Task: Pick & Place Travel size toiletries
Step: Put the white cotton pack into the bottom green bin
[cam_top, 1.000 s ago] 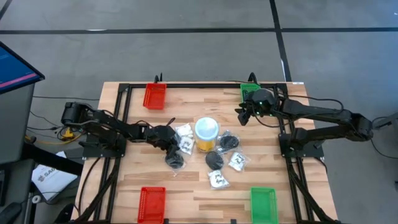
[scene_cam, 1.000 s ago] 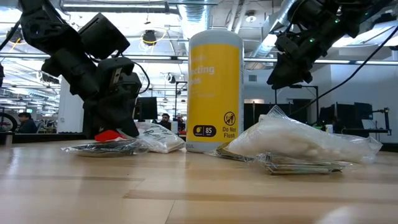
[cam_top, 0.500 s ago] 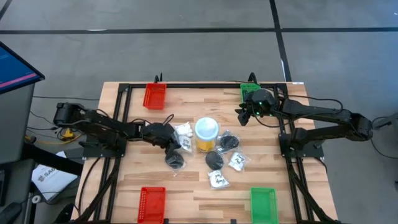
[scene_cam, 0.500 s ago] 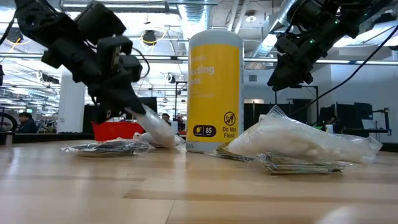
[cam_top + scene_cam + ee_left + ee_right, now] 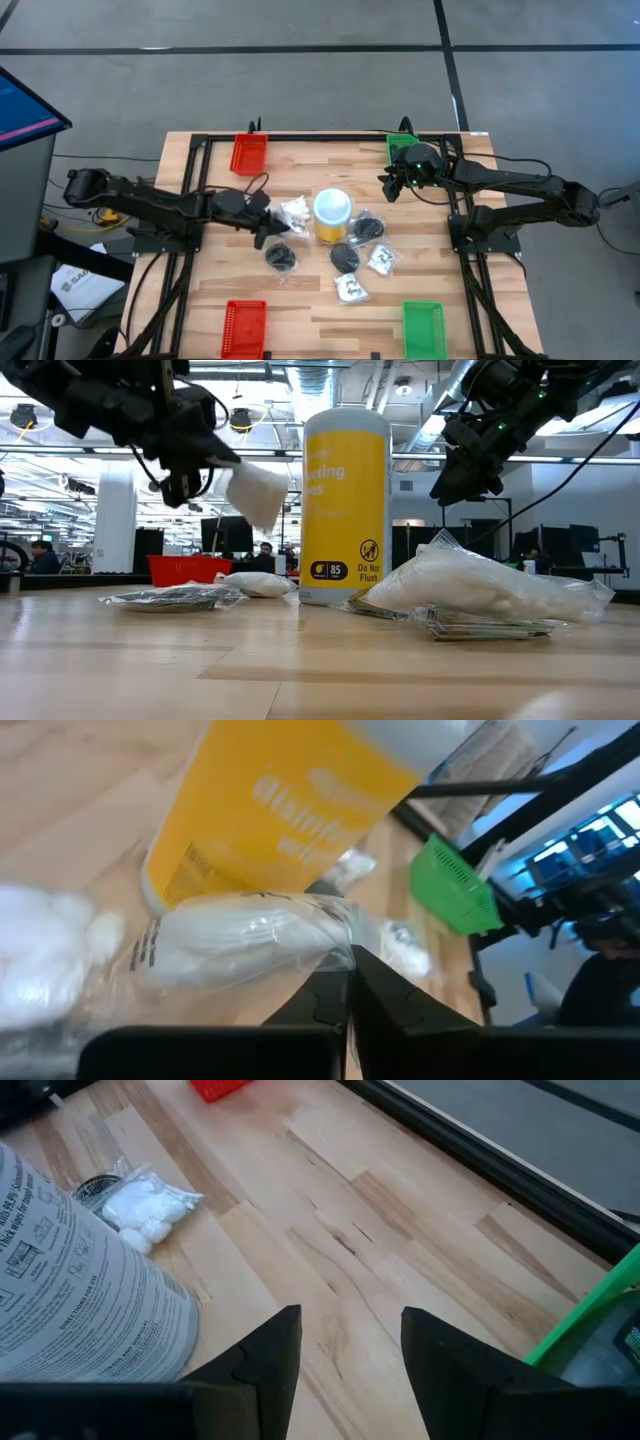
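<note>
The travel size toiletries lie around a yellow jar (image 5: 332, 215): clear packets with white contents (image 5: 297, 212) (image 5: 380, 260) and black roundish pieces (image 5: 282, 258) (image 5: 345, 257). One clear packet of white contents (image 5: 255, 495) hangs in the air left of the jar, with my left gripper (image 5: 270, 225) shut on it. Another white packet (image 5: 255, 583) lies flat on the table below it. My right gripper (image 5: 390, 190) hovers open at the far right, above the table and next to the green tray (image 5: 402, 148), with nothing between its fingers (image 5: 270, 1350). My left gripper pinches the clear packet between its two fingers at one end (image 5: 335, 945). The fingers come from the table's left, slanting a little downward. The packet (image 5: 240, 935) sticks out beyond the fingertips, droops slightly and is lifted clear of the table.
Red trays stand at the far left (image 5: 250, 153) and near left (image 5: 244, 325), and a second green tray at the near right (image 5: 423, 325). A black frame (image 5: 330, 137) borders the wooden table. Bare wood lies between the jar and the far trays.
My left gripper, shut the whole time, has risen almost straight up, rolling a little. The white packet in it has come off the table and now hangs clear, while the other packet has stayed on the wood.
</note>
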